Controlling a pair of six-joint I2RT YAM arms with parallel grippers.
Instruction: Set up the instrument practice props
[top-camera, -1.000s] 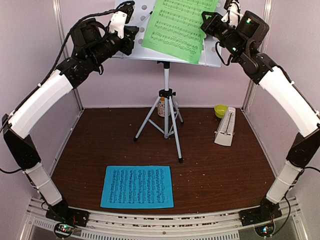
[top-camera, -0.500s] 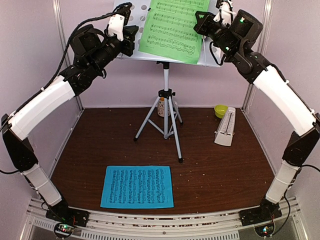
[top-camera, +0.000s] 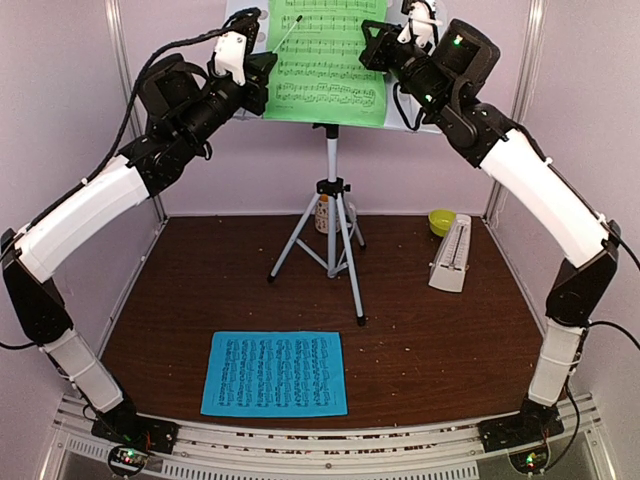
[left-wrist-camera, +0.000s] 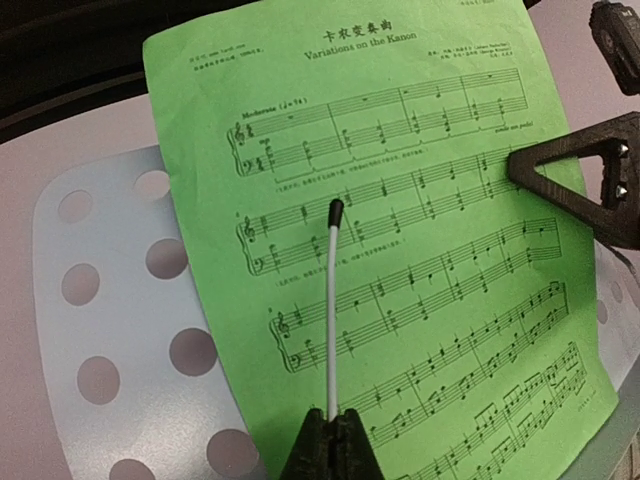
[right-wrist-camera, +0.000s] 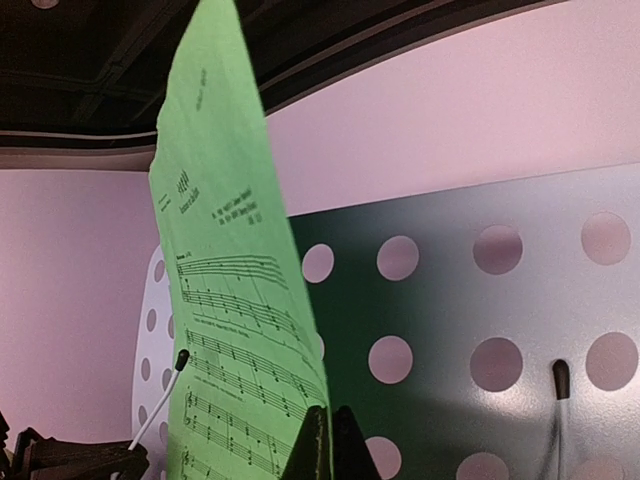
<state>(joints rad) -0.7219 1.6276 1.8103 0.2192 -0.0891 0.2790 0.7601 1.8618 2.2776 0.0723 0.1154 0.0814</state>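
Green sheet (top-camera: 325, 55) upright on stand (top-camera: 333, 170), title uppermost; right pincer (right-wrist-camera: 328, 412) tight on its edge, left pincer (left-wrist-camera: 333, 415) on wire (left-wrist-camera: 332, 300).

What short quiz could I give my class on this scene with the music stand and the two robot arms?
1. True or false: the blue printed music sheet lies flat on the dark brown wooden table.
2. The right gripper is shut on: A the green printed music sheet; B the blue sheet; C the table.
3. Which thin part of the white perforated-metal music stand does the left gripper clamp?
Key: 1 true. 2 A, at its edge. 3 its white wire page holder with the black tip.
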